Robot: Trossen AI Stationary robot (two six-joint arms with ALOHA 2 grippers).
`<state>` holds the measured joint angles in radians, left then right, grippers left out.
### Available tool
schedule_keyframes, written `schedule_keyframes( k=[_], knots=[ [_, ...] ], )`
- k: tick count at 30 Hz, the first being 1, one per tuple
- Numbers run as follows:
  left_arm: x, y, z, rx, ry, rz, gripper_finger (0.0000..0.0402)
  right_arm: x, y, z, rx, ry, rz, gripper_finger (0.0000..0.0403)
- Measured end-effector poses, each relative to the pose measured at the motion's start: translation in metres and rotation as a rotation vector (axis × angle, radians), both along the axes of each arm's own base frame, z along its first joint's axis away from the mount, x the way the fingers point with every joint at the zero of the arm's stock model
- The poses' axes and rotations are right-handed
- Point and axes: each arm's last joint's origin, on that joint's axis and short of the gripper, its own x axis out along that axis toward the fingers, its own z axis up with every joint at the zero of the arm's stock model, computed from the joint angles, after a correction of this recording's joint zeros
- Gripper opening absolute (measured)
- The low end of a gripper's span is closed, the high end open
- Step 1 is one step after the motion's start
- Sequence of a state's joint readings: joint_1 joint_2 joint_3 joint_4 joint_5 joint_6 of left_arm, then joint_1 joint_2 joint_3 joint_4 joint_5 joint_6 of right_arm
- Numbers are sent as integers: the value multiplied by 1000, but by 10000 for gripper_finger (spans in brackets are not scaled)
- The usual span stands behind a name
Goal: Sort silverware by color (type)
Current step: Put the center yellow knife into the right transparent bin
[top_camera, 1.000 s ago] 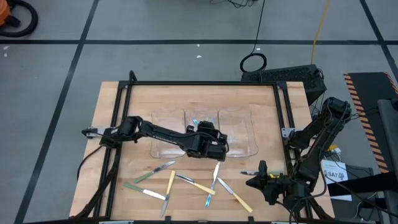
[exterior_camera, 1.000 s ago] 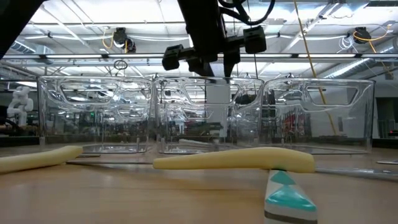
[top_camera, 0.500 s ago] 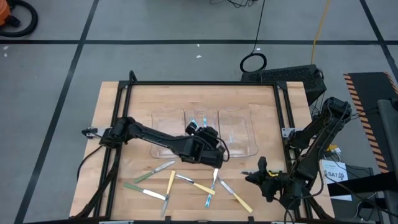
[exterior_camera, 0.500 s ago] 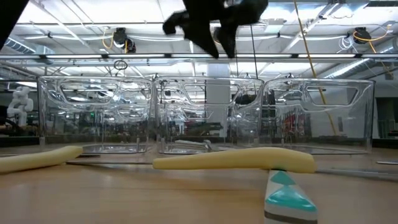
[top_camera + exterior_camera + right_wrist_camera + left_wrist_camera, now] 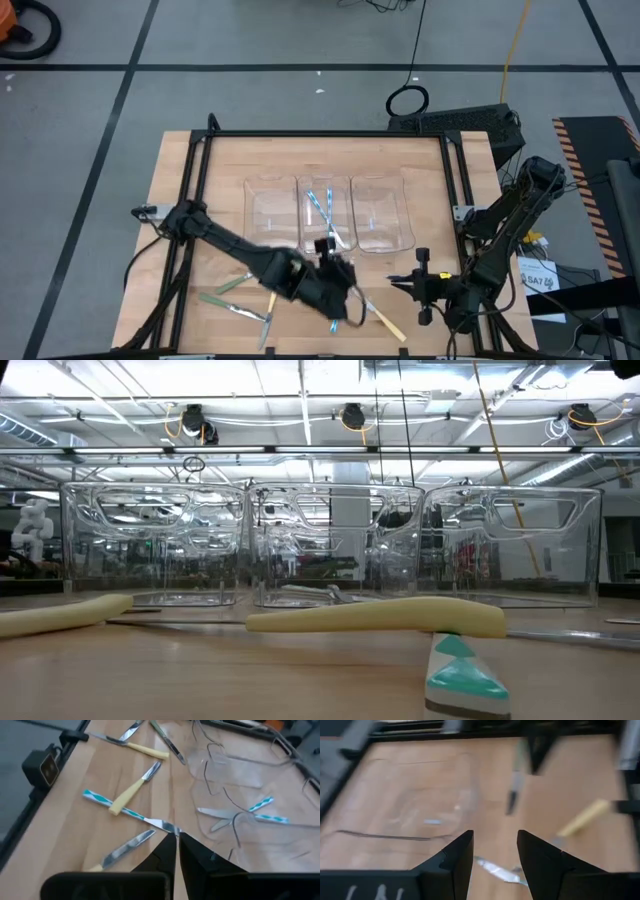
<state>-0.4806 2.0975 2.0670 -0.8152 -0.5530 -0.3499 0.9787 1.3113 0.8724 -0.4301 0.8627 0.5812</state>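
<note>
Left hand (image 5: pixel 494 857) open (empty) above silverware (image 5: pixel 378 318)

two dark, matte-black six-joint arms built of slim tubular links and chunkier rounded joint housings. the left end effector (image 5: pixel 492 851) ends in two broad, wedge-shaped black fingers with flat inner faces. the right end effector (image 5: pixel 176 851) carries two narrower black fingers tapering to points. thin black cables trail from each arm's base.
</note>
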Motion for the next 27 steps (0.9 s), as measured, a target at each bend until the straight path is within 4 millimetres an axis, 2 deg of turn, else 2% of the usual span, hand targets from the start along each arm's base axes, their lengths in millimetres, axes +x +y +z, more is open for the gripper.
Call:
schedule_keyframes(
  k=[5, 9, 13, 15, 19, 23, 27],
  knots=[
    [-14, -27, 0, 22, 5, -88, 161, 1, 1, 1, 94, -22, -50, 16],
    [-23, -45, -9, 57, 51, -150, 161, 8, 9, -3, 193, -76, -112, 16],
    [-34, -72, -47, 245, 164, -399, 161, 23, 29, -18, 262, -129, -97, 16],
    [-32, -80, -59, 208, 127, -451, 161, 33, 40, -27, 288, -164, -81, 16],
    [-38, -82, -58, 177, 51, -485, 161, 55, 55, -45, 337, -224, -91, 25],
    [-64, -85, -87, 182, 82, -497, 161, 83, 71, -58, 299, -192, -112, 54],
    [-84, -72, -96, 43, -148, -457, 161, 112, 84, -62, 230, -95, -115, 94]
  ],
)
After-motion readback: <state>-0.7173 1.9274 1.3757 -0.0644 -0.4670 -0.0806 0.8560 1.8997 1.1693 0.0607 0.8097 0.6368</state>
